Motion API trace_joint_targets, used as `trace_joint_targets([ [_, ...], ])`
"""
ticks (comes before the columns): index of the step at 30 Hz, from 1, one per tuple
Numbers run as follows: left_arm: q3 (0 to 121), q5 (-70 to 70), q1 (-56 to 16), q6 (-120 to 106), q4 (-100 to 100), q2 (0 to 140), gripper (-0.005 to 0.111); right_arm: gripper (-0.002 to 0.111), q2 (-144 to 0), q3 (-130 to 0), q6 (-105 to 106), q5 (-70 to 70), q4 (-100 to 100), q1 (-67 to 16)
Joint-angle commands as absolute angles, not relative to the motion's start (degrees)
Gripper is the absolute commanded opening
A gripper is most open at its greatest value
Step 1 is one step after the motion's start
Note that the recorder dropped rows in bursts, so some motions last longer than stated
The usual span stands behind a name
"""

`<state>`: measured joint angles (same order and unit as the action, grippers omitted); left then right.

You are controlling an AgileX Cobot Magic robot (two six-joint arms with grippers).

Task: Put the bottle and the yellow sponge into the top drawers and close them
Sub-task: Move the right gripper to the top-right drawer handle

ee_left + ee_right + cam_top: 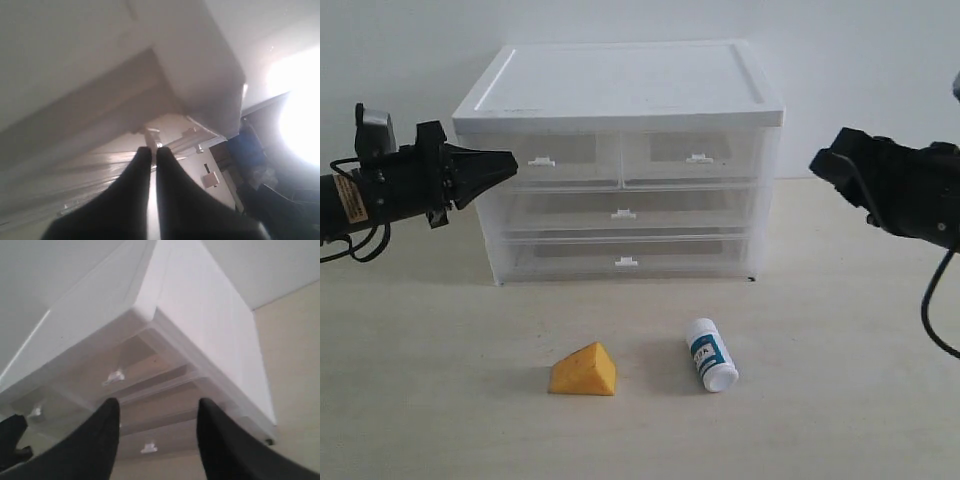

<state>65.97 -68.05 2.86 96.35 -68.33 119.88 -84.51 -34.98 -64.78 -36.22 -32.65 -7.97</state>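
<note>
Only in the exterior view are the small white plastic bottle with a teal label and the orange-yellow foam wedge sponge seen. One of each is counted, lying apart on the pale table before the white translucent drawer cabinet. Four drawers are counted, all shut: two half-width top drawers and two full-width drawers below. In the wrist views the left gripper is seen clenched on nothing, and the right gripper is seen spread apart.
</note>
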Motion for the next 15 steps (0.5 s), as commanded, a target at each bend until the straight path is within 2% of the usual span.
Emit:
trace_joint_targets([
  [1,66.4,-65.5,3.0,94.8,-65.6,119.8,0.004,0.053,-91.5,-42.0,-86.0,-40.9,-51.4,-8.0],
  [8,66.4,-65.5,3.0,92.9,-62.5,119.8,0.004,0.053,-96.2,-47.5,-93.1,-45.7,-54.9,-8.0],
  [15,66.4,-65.5,3.0,93.0,-61.9,119.8,0.004,0.053,-100.1,-51.0,-95.4,-44.1,-54.6,-8.6],
])
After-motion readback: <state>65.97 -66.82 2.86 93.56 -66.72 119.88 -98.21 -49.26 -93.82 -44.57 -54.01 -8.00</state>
